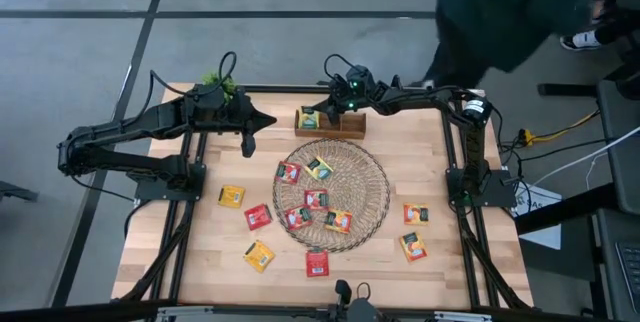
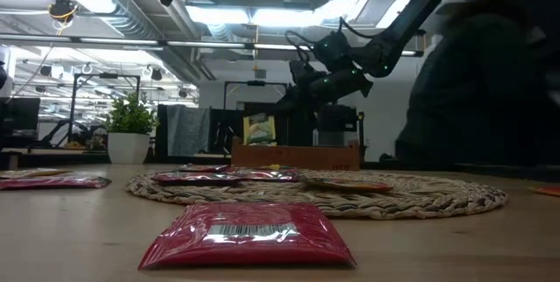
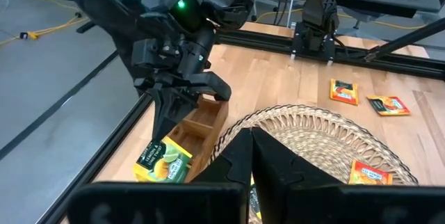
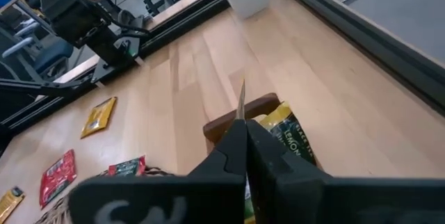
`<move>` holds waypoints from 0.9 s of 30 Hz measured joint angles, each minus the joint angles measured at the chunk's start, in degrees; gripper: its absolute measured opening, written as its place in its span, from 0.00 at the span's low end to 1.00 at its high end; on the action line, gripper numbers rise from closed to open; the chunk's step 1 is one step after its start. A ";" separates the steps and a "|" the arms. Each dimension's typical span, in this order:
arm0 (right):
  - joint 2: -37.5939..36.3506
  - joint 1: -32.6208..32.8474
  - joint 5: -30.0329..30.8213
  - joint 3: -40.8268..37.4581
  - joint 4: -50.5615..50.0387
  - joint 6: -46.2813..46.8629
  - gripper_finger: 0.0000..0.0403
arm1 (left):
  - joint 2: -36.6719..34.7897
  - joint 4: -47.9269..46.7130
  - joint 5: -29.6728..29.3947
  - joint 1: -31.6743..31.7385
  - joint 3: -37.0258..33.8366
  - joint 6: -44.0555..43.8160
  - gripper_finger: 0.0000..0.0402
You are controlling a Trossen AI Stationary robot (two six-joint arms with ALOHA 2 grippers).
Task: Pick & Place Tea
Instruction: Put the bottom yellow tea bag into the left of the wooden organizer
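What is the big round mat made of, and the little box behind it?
The big round mat looks like woven wicker or straw: pale, matte, with looped braids around its edge. The small brown box looks like plain wood, with visible grain and thin divider walls. The red sachet looks like shiny foil or plastic, though I can't tell which.

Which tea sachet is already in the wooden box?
The yellow-green sachet standing upright in the wooden box, under the right claw. All the others lie flat on the wicker mat or table.

Two dark, six-jointed robot arms are seen from above.
The matte black left arm (image 1: 130,142) and right arm (image 1: 440,97) are strung with looping black cables; small green lights are lit near the right wrist.
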 joint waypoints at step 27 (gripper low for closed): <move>1.59 0.02 3.33 0.00 2.18 0.15 0.00 | 0.00 0.00 -0.07 0.00 0.00 -0.09 0.02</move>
